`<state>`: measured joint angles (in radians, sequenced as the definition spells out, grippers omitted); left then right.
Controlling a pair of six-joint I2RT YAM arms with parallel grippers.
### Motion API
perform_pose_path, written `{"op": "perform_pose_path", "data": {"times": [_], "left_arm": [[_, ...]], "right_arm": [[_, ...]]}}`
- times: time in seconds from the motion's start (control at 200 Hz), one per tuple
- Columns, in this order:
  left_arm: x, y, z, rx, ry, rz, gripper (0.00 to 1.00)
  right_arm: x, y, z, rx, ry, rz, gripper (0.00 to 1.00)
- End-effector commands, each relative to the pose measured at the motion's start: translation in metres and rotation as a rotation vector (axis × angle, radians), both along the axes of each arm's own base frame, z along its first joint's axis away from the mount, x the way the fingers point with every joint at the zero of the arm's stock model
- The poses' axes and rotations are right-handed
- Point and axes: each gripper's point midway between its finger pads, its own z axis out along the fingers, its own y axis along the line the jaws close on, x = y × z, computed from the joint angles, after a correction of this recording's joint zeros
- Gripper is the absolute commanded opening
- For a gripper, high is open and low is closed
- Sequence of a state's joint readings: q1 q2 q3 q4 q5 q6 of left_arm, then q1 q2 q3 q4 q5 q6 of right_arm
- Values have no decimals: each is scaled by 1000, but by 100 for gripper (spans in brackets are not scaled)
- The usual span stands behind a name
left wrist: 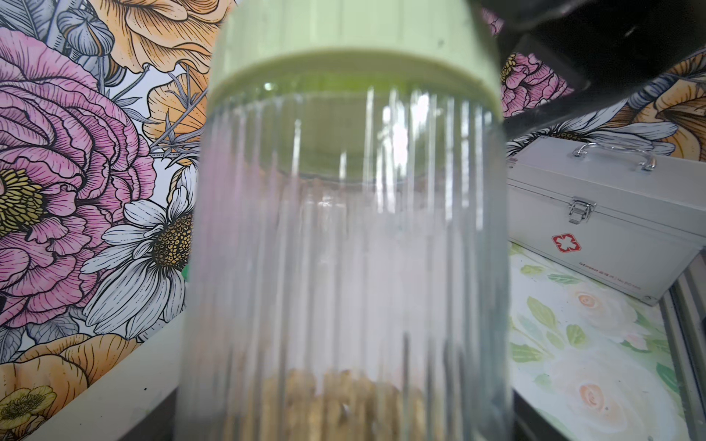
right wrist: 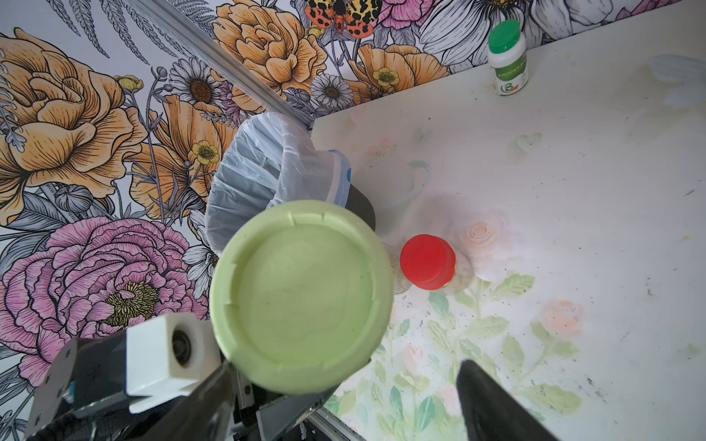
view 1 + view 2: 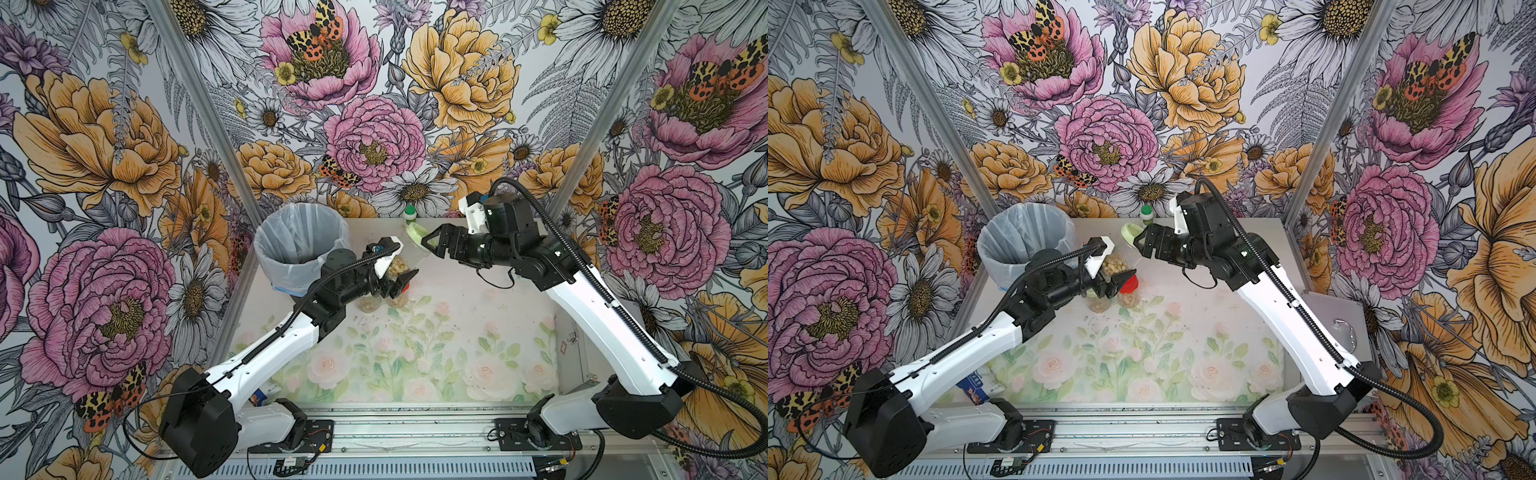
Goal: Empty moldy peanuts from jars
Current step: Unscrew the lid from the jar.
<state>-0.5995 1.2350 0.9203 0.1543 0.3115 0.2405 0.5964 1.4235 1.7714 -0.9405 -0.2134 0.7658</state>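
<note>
My left gripper (image 3: pixel 397 271) is shut on a ribbed clear jar (image 1: pixel 344 248), held tilted above the table with its pale green lid (image 2: pixel 301 294) on and pointing toward the right arm. Moldy peanuts (image 1: pixel 336 404) lie heaped at the jar's bottom end. My right gripper (image 2: pixel 344 378) stands open just at the lid, one finger on either side and apart from it; in a top view it (image 3: pixel 427 245) meets the lid edge. Under the left gripper stand a second jar with peanuts (image 3: pixel 1099 305) and a narrower jar with a red lid (image 2: pixel 428 261).
A round bin lined with a white bag (image 3: pixel 299 245) stands at the back left, close to the held jar. A small white bottle with a green cap (image 2: pixel 508 57) is by the back wall. A grey first-aid case (image 1: pixel 611 214) lies at the table's right edge.
</note>
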Motion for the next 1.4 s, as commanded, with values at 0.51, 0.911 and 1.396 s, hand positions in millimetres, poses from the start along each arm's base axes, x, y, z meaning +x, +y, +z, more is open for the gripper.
{"op": "perform_pose_path", "data": {"times": [0.51,0.911,1.396], "left_arm": [[-18,2,67,-214,-173,-74,25],[-19,-3,68,-317,-179,-110,24],[-21,-12,58,-307,-164,-126,24]], "right_arm": [[-8,-2,17,32,-64,24,91],[-21,-3,47,84,-178,78,93],[-8,22,66,69,-279,153,95]]}}
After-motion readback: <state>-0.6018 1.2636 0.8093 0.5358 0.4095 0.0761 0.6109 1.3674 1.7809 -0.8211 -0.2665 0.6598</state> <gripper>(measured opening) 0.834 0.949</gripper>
